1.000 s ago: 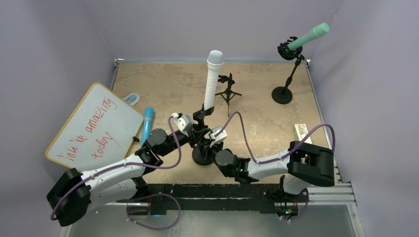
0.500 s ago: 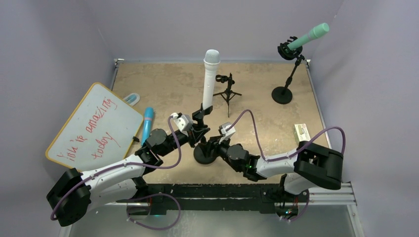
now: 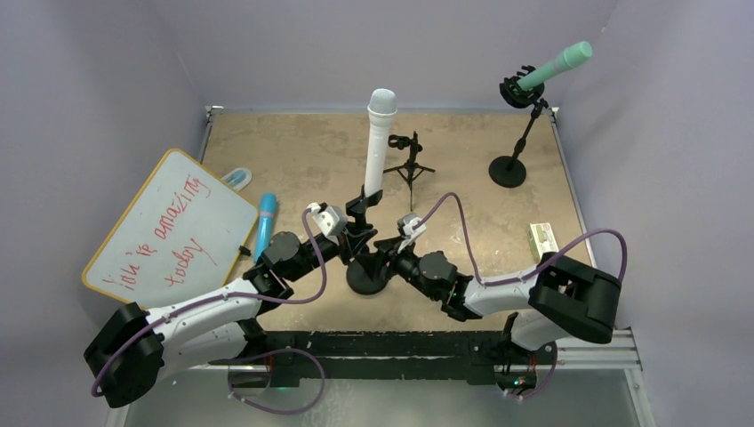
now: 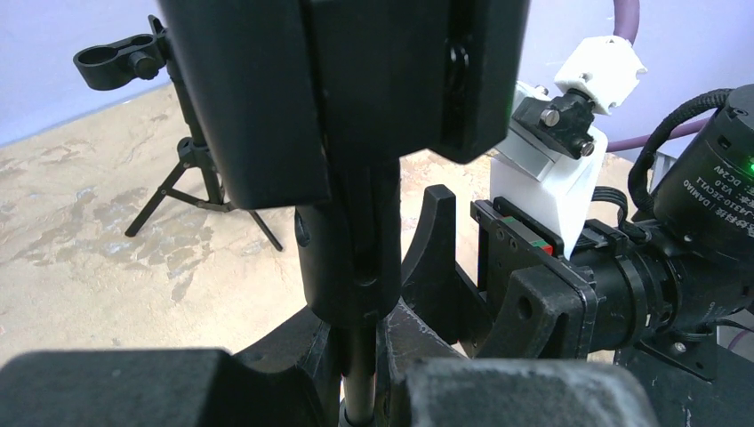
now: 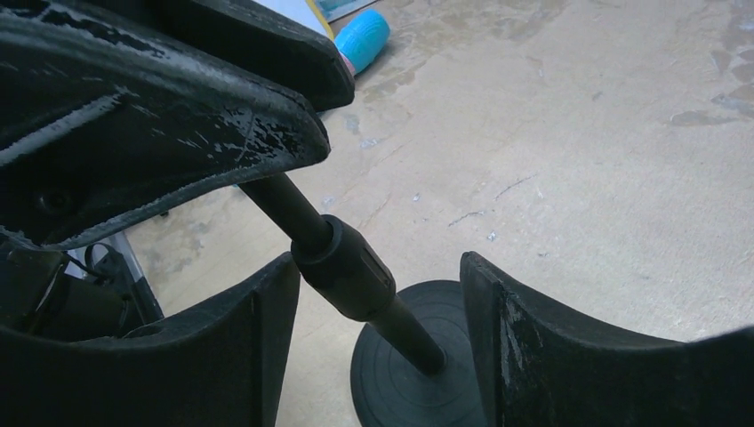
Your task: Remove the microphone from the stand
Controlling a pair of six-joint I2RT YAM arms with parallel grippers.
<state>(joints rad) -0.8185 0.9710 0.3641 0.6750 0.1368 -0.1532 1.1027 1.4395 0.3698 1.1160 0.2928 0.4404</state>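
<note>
So the left hand (image 3: 354, 236) clamps the stand pole (image 5: 345, 269) to steady it under the white microphone (image 3: 377, 151); the right hand (image 3: 385, 253) hangs open, empty.

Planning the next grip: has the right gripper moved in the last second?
Yes. The right gripper has opened around the stand, whose pole now sits loosely between its fingers.

Likely lab (walled table (image 3: 293, 156)).

The stand's round base (image 5: 402, 391) is cut off at the bottom edge, its right side hidden behind one of the right fingers (image 5: 551, 347).
</note>
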